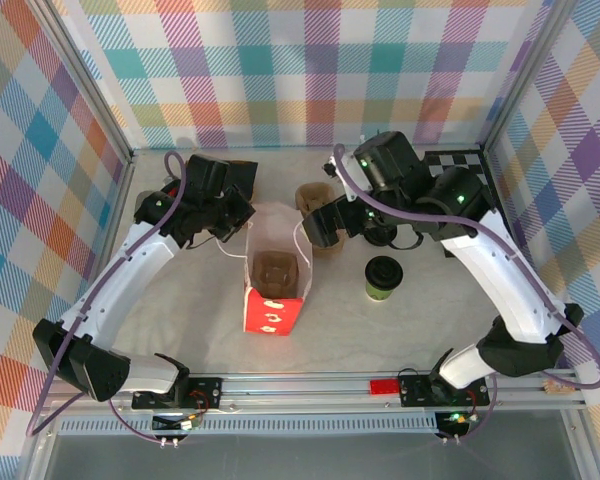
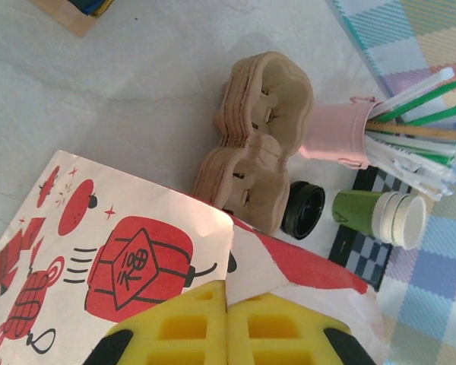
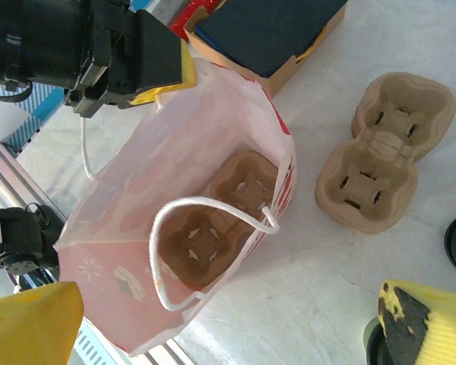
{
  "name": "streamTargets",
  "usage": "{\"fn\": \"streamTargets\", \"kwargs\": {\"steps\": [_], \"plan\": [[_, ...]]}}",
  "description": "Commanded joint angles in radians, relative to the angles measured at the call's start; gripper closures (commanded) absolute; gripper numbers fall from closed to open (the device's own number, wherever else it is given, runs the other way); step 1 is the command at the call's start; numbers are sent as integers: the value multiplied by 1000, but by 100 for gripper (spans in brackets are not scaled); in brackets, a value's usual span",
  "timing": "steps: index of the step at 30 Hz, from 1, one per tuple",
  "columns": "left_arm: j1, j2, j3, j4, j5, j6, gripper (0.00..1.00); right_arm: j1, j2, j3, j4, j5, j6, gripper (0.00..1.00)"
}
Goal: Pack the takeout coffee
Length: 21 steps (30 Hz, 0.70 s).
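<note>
Takeout coffee stands right of centre on the worktop — light, crushable paper (grip mid-body, probably); left end effector pinches the bag rim, right end effector gapes open.

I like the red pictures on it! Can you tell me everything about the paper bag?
The paper bag is white with red lantern prints and white cord handles. It stands upright and open on the table. A brown cardboard cup carrier sits inside. The left gripper is shut on its rim.
</note>
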Motion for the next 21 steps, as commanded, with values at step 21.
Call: {"fn": "streamTargets", "kwargs": {"steps": [21], "plan": [[10, -53, -115, 109, 61, -169, 100, -11, -54, -50, 14, 25, 8, 1]]}}
